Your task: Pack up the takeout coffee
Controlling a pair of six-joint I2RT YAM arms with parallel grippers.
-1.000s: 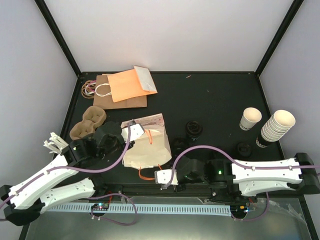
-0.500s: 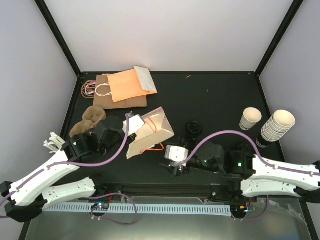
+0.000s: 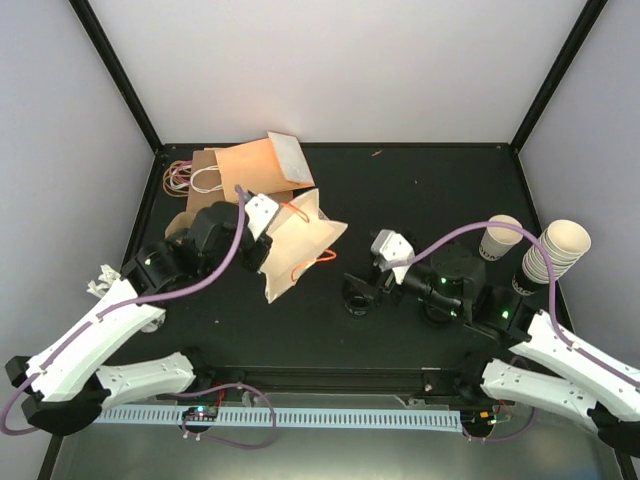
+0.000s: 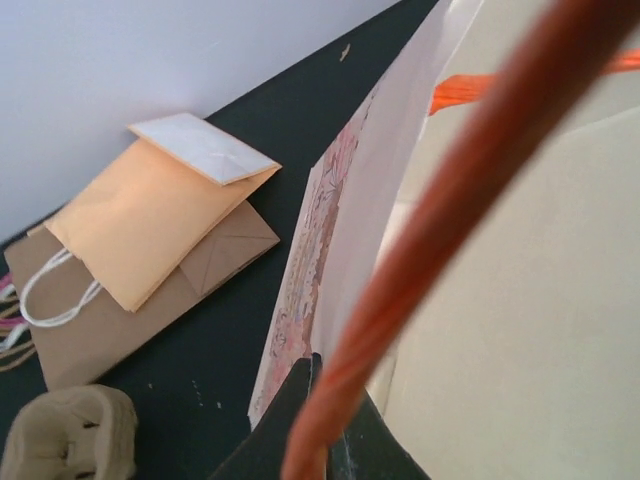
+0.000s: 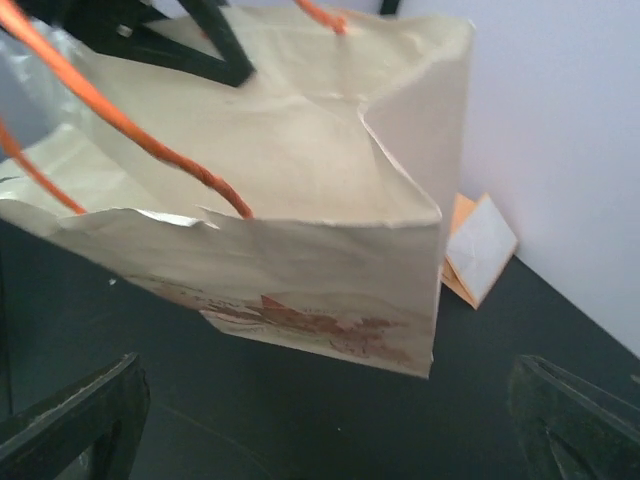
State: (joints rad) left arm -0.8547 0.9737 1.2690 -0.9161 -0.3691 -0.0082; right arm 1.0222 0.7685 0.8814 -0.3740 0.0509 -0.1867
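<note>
The takeout coffee cup (image 3: pixel 500 238) stands upright at the tabletop's (image 3: pixel 420 190) 3 o'clock edge, beside the stack of cups (image 3: pixel 555 250). The right claw (image 5: pixel 320 420) is spread wide, facing the cream paper bag (image 3: pixel 300 240). The left claw (image 3: pixel 263 240) pinches the bag's rim.

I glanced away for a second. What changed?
The left gripper, shut on the paper bag, raised it and carried it toward the back. The right gripper let go of it, opened and drew away to the right. The cup, cup stack and brown bag stayed put.
</note>
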